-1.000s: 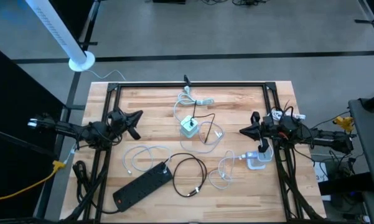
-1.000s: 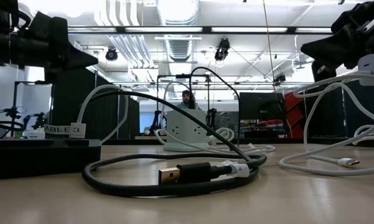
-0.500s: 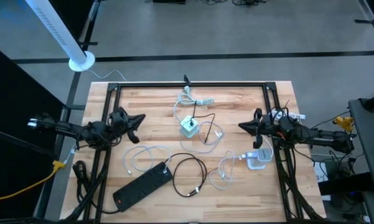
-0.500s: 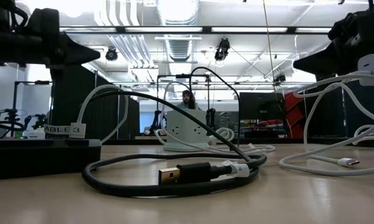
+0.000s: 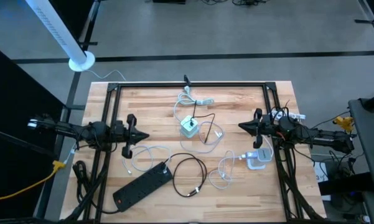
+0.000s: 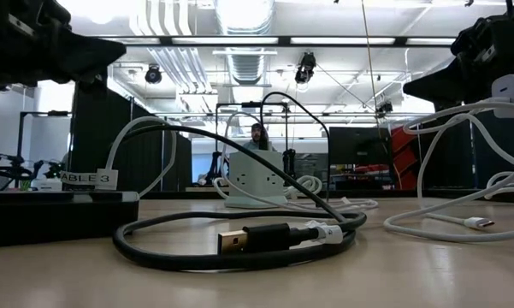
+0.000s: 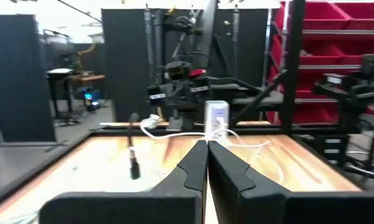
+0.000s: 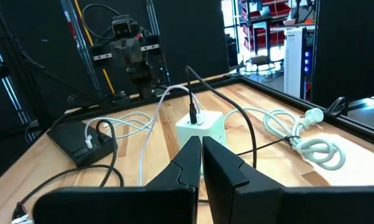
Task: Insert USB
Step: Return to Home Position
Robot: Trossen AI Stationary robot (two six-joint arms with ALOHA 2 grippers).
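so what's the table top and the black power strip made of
Table top: looks like wood, pale joined planks with visible grain, low sheen. Power strip: probably moulded black plastic, matte with no glare, though the look leaves that open.

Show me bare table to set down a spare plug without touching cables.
Free: the far-left wood between the left gripper and the coiled white cable; the far-right wood inward of the right gripper; the near-right corner before the pale charger block. Crowded: around the white outlet cube and black power strip.
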